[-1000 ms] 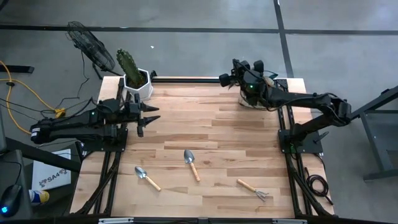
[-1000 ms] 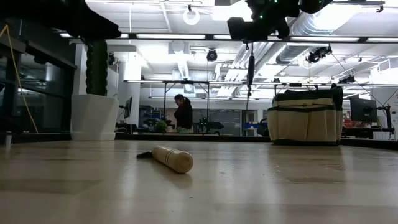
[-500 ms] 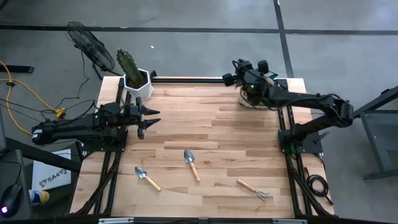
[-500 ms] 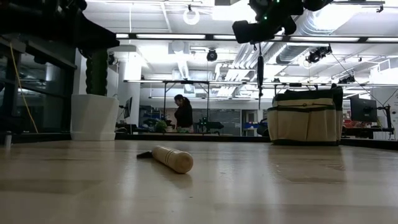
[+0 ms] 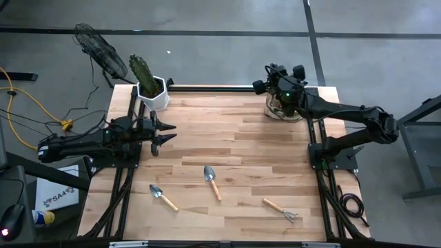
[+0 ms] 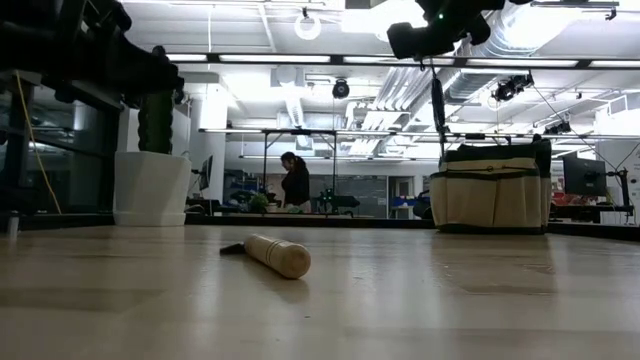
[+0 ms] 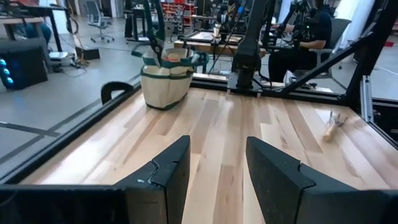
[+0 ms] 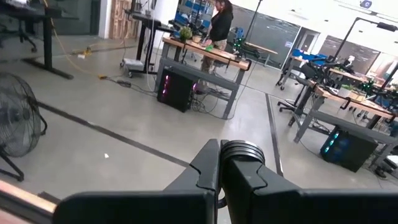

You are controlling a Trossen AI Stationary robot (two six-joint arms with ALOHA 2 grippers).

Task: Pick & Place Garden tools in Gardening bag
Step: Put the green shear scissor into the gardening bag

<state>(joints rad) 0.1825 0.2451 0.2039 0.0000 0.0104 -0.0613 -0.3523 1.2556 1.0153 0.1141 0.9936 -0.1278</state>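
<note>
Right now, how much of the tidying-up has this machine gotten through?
Something already sits inside the gardening bag, though what is unclear. In hand: the right claw grips a dark handled tool above that bag. Left: two trowels and the rake lie on the table. The left claw waits open.

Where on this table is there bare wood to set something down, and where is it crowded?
The middle band is free, between the left gripper and the gardening bag, down to the trowels. The near edge is crowded: two trowels and the rake. The right gripper, jaws shut on a dark tool, hangs over the bag.
</note>
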